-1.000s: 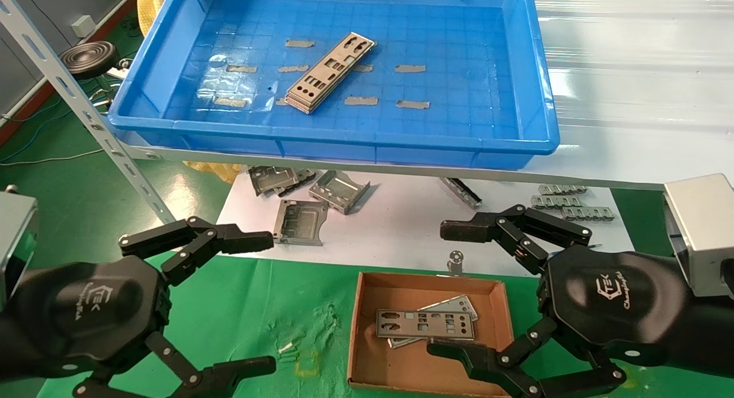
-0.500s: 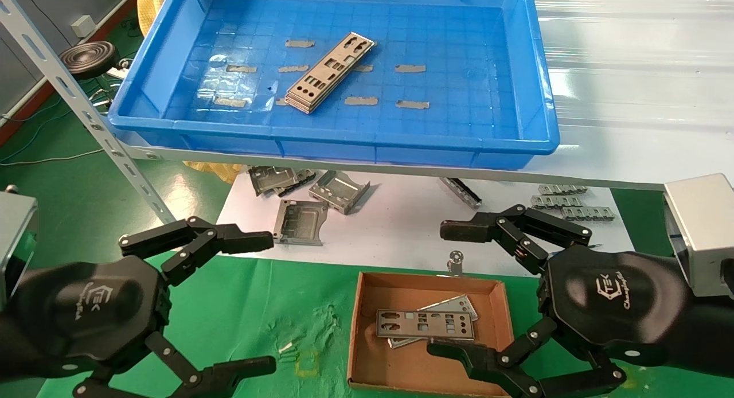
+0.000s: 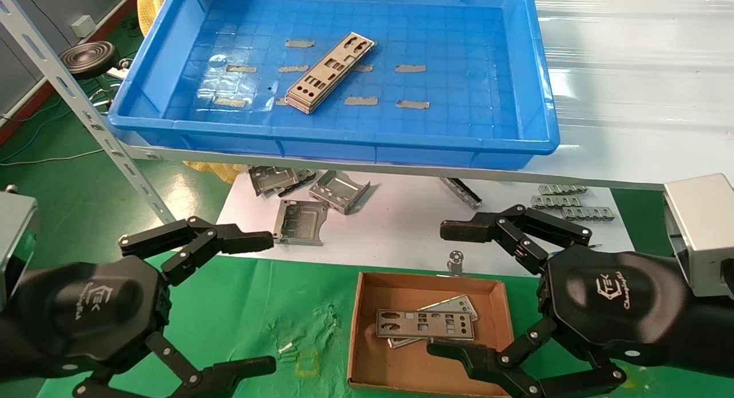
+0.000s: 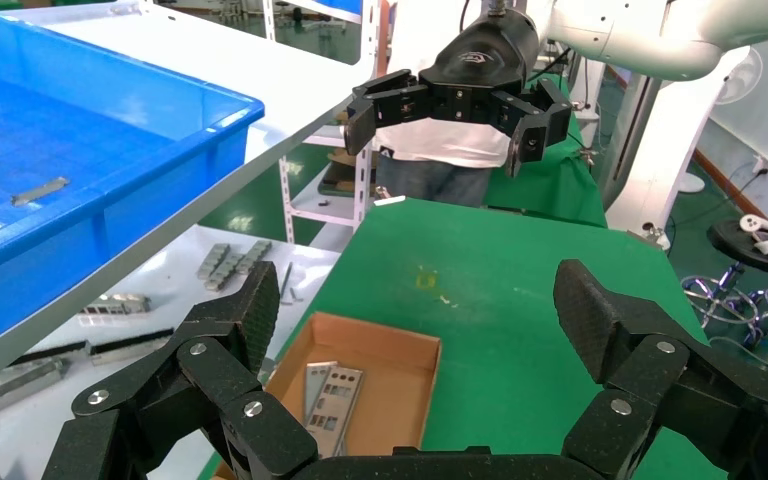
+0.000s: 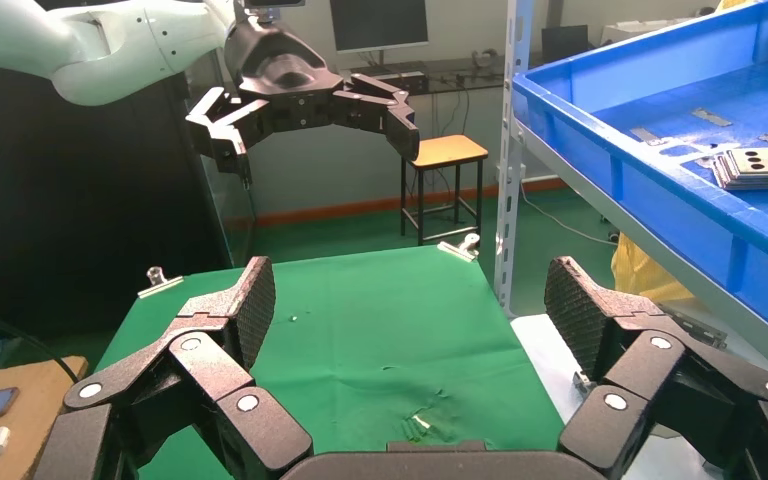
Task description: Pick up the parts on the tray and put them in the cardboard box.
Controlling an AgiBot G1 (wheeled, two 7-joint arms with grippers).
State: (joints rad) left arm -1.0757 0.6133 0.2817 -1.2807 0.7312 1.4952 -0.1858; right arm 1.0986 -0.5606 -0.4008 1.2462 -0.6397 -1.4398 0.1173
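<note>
A short stack of flat silver-grey plates lies in the blue tray on the shelf; its end shows in the right wrist view. Two plates lie in the cardboard box on the green cloth, also seen in the left wrist view. My left gripper is open and empty, low at the left of the box. My right gripper is open and empty, over the box's right side.
Folded metal brackets and small toothed strips lie on the white sheet under the shelf. A slanted grey shelf post stands at the left. A small metal clip sits behind the box.
</note>
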